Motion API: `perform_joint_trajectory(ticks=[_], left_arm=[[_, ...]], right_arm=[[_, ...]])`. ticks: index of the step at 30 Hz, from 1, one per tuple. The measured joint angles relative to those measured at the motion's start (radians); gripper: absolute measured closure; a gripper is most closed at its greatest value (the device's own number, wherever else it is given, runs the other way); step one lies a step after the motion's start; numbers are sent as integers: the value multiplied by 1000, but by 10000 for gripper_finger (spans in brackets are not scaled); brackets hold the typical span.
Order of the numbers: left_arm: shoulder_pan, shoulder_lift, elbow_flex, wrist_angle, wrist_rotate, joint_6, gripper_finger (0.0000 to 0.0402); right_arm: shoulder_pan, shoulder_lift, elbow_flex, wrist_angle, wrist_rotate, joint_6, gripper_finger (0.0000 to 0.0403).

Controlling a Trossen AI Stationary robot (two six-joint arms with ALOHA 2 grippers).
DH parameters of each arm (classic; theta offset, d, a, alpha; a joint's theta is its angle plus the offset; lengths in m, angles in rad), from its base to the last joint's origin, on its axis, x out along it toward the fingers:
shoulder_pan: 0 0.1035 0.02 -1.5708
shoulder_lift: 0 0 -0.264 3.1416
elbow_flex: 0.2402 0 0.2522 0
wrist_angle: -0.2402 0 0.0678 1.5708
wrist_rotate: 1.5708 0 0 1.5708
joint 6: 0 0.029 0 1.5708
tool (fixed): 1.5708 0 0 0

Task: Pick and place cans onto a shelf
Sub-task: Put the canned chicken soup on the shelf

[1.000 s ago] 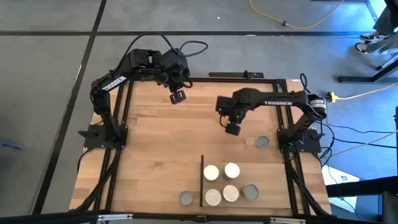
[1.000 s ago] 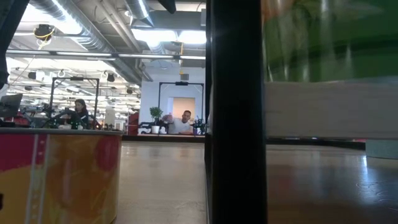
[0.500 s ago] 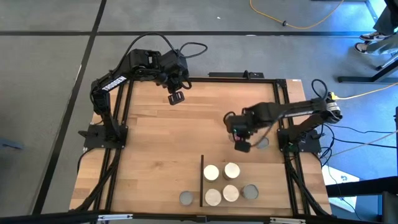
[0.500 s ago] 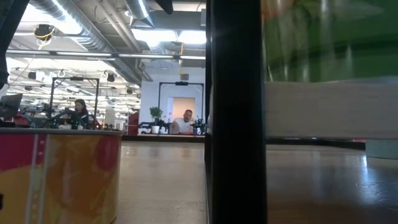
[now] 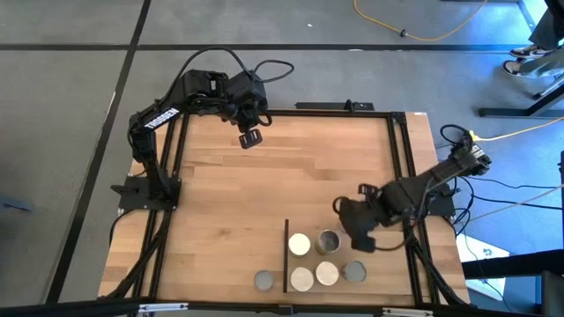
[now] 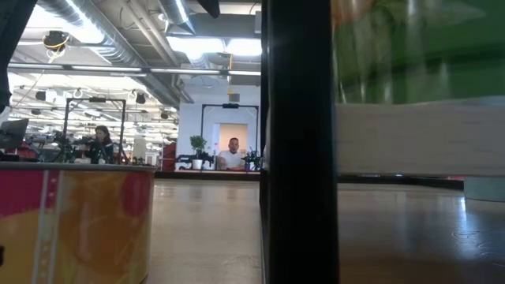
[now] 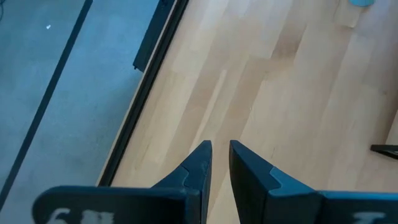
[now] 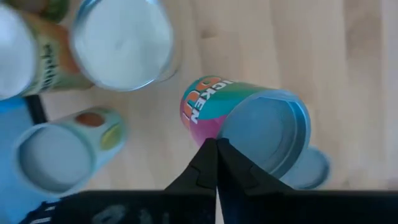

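Note:
The shelf lies flat at the table's near right, with its black strip along its left edge. Several cans stand on it on their bases. Among them are a cream-topped can and a grey-topped can, whose teal and pink side shows in the right wrist view. One grey can stands left of the strip. My right gripper is shut and points down over the grey-topped can. My left gripper waits over the table's far left, its fingers a narrow gap apart with nothing between them. My right gripper's shut fingertips come from above and show against the rim of the teal and pink can's top. Whether they touch it, I cannot tell.
Black frame rails run along the table's edges. Bare wood spans the table's middle and left. In the low view a red and yellow can and the black strip stand close to the camera. People sit far behind in the room.
My right gripper has swung from the table's middle toward the near right, over the cans on the shelf. It has stayed shut and rolled about its own axis. A lone grey can by the right rail is now hidden under the arm.

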Motion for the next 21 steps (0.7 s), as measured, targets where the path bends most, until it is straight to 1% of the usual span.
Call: perform_joint_trajectory(ticks=[7,13,21], left_arm=[[-2,0,0,0,0,0,352],[-2,0,0,0,0,-1,352],[-2,0,0,0,0,-2,352]], right_arm=[[107,1,0,37,1,167,403],[156,41,0,58,0,222,403],[195,96,0,82,-9,252,403]])
